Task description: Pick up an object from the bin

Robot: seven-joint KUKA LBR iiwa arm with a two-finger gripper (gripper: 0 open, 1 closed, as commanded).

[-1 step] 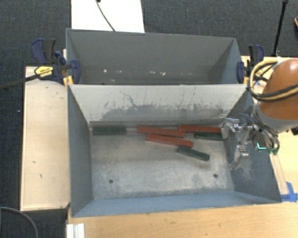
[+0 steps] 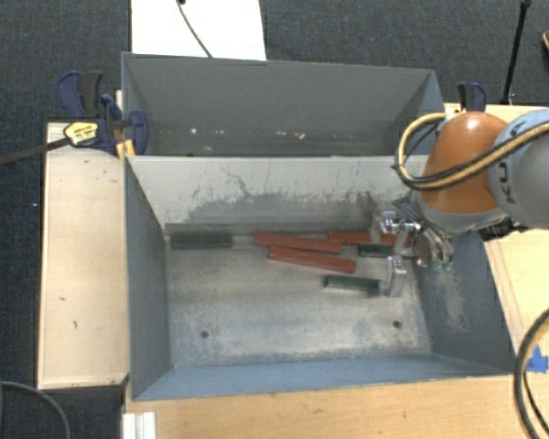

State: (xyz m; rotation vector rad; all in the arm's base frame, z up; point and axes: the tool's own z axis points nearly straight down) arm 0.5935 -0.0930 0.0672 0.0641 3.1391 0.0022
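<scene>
Fingers (image 2: 395, 254) low by the bin's (image 2: 151, 291) right side.
Spread apart, holding nothing; dark green stick (image 2: 352, 283) just beside the near one, red sticks (image 2: 311, 259) left.

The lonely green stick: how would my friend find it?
In the grey bin, look along the back wall, far left. The dark green stick lies flat there by itself, apart from the reddish-brown sticks and the other two green sticks beside the pincer.
</scene>
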